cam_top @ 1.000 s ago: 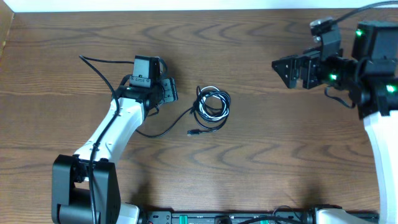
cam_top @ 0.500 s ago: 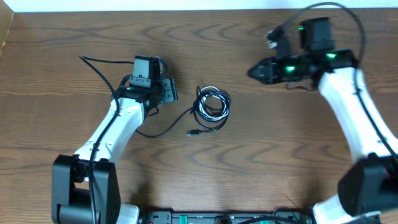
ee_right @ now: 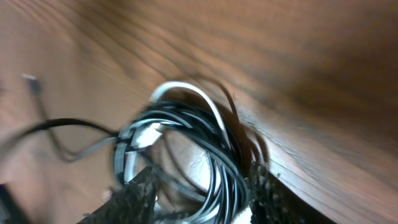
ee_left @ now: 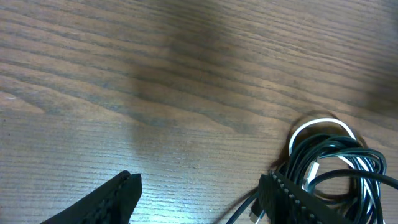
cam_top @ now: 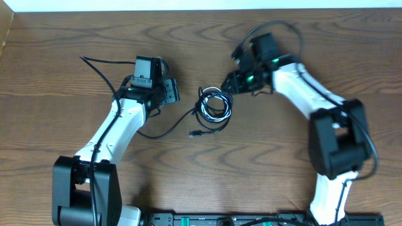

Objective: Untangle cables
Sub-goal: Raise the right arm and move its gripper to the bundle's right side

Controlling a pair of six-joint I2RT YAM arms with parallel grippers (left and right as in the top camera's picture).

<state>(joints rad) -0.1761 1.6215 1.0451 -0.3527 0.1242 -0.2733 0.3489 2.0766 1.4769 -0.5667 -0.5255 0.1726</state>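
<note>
The right gripper (ee_right: 200,190) has its fingers part-open either side of the near rim of the cables (ee_right: 186,140), a coil of black loops with one white strand at the centre of the overhead frame, and is not visibly pinching it. The left gripper (ee_left: 199,193), open and empty, sits just left of the coil. To grasp well, I judge the right should close on one or two outer loops only, leaving the plug-ended tail (cam_top: 192,133) at the coil's lower left for the other arm.

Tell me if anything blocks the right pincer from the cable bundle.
Nothing visible does. The right pincer hangs at the upper right edge of the cable bundle, its fingers apart over the coils; only bare table lies around them.
</note>
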